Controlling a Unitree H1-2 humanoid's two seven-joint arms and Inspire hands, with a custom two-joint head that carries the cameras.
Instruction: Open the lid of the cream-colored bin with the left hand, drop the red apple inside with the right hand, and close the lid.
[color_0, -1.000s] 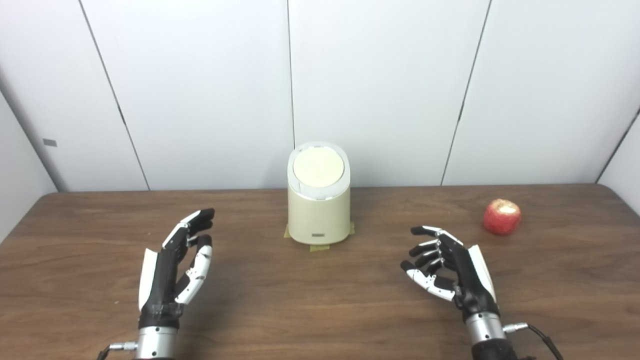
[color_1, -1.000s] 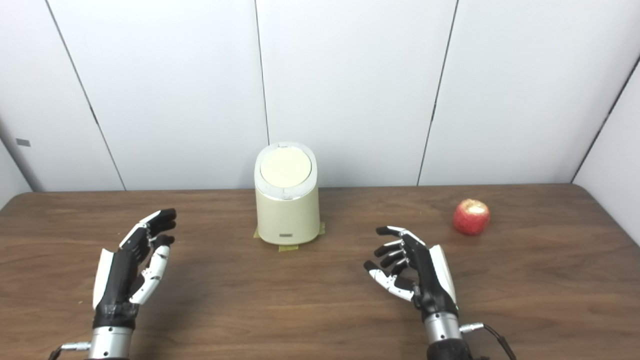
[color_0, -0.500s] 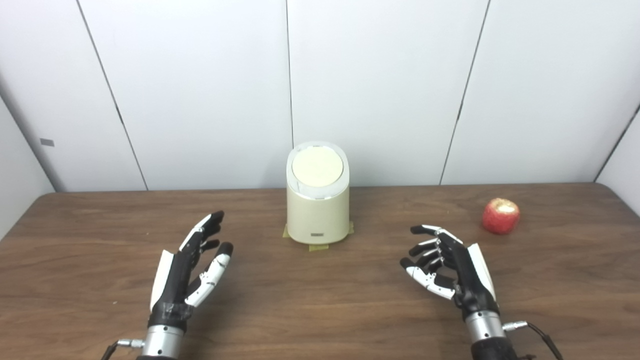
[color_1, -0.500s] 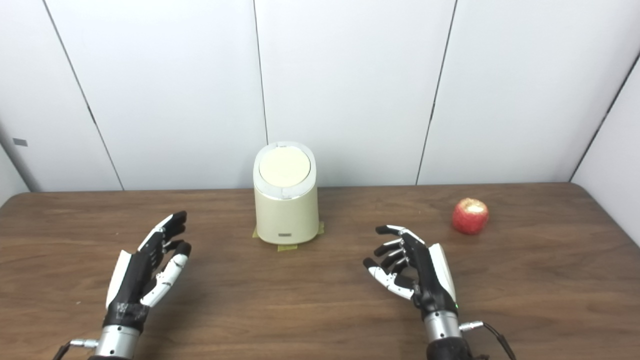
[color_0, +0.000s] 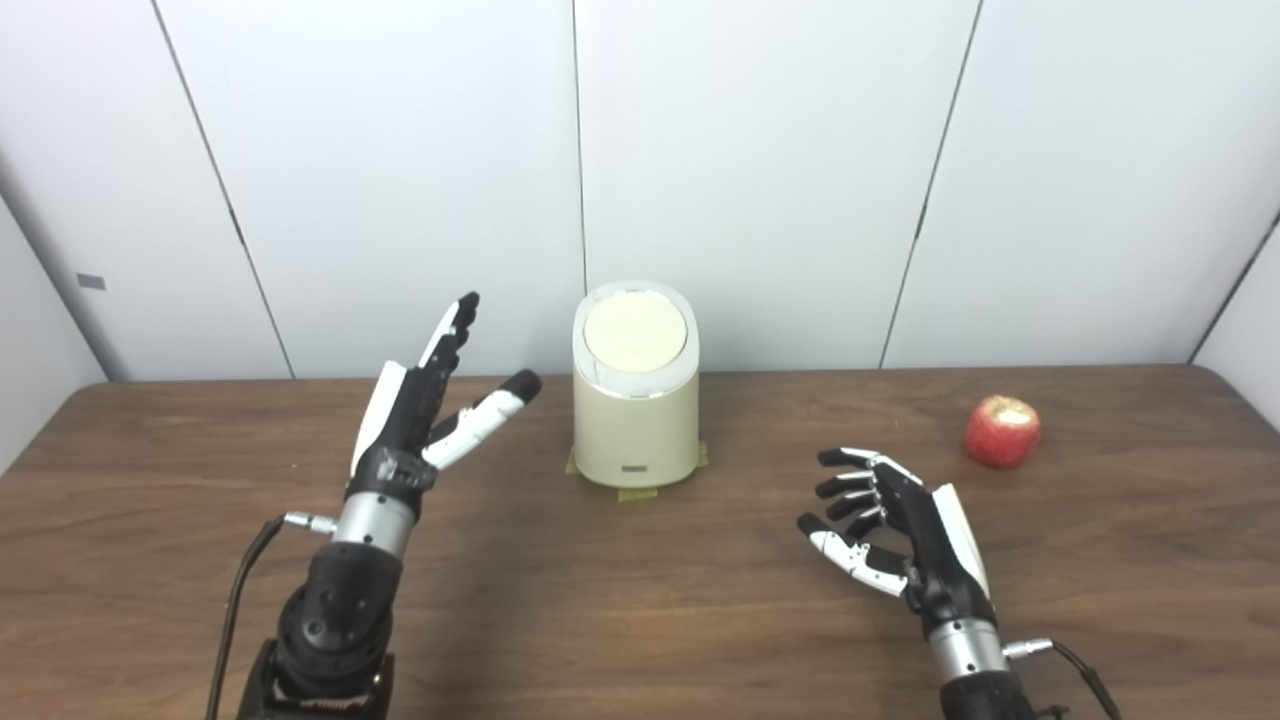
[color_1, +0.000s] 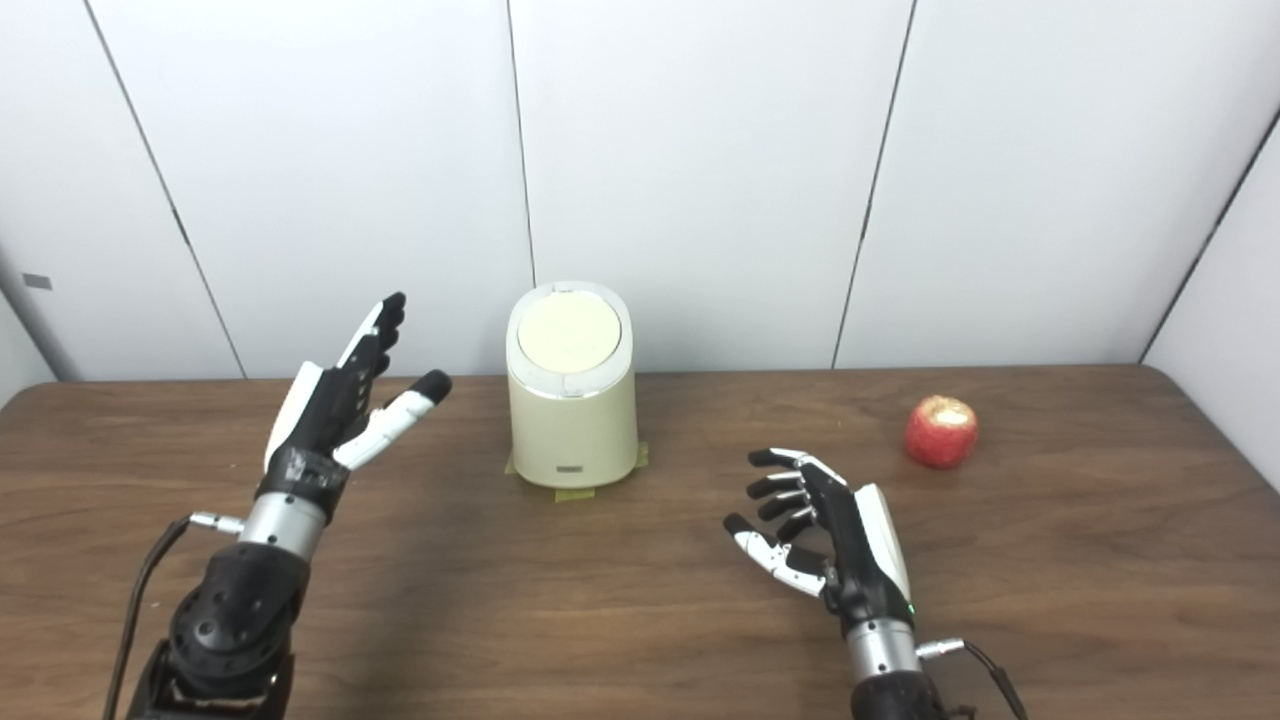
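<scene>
The left robot hand (color_0: 420, 415) is raised above the worktop (color_0: 640, 600), fingers stretched out straight and thumb spread toward the bin; it holds nothing and touches nothing, its thumb tip near the bin's left side but apart from it. The right robot hand (color_0: 900, 535) hovers low over the worktop with fingers loosely curled and apart, palm turned inward, also empty.

The cream-colored bin (color_0: 636, 420) stands upright at the middle of the worktop near its far edge, on bits of yellowish tape (color_0: 637, 494). Its round lid (color_0: 635, 330) lies shut, slanted toward the cameras inside a paler rim. A small label sits low on its front.

The red apple (color_0: 1002, 431) rests on the worktop well to the right of the bin, beyond the right robot hand, with a pale patch on top.

The worktop is dark wood grain with rounded far corners. White wall panels (color_0: 760, 180) with thin dark seams stand behind it.
</scene>
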